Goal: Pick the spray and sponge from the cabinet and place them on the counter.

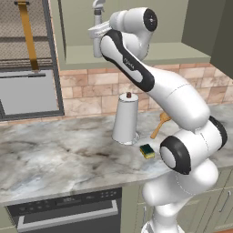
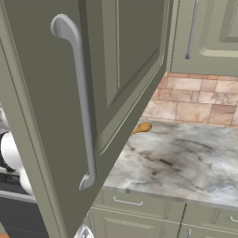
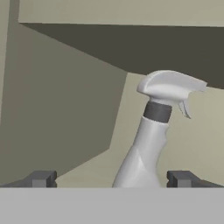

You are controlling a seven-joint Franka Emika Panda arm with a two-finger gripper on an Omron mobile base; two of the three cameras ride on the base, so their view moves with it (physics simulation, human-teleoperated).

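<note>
Pincer (image 3: 111, 179) jaws wide apart, nothing clamped; the two dark tips sit either side of the spray (image 3: 151, 140) base, spray between them, contact not clear. Spray upright inside the open cabinet (image 1: 136, 54), on its bottom shelf, trigger head pointing right in hand view. In left base view the arm reaches up into the cabinet, hand just beside the spray (image 1: 97, 18) near the cabinet's left wall. Sponge (image 1: 147, 151) lies on the bench (image 1: 54, 159), green layer up, just beside the paper-towel roll (image 1: 125, 119). Wooden spoon (image 1: 159, 125) lies behind, near the roll. Wire-mesh unit (image 1: 27, 59) with orange strap at far left. Right base view: open cabinet door (image 2: 69, 93) with bar handle (image 2: 79, 102) blocks most, bench (image 2: 186, 158) beyond.
</note>
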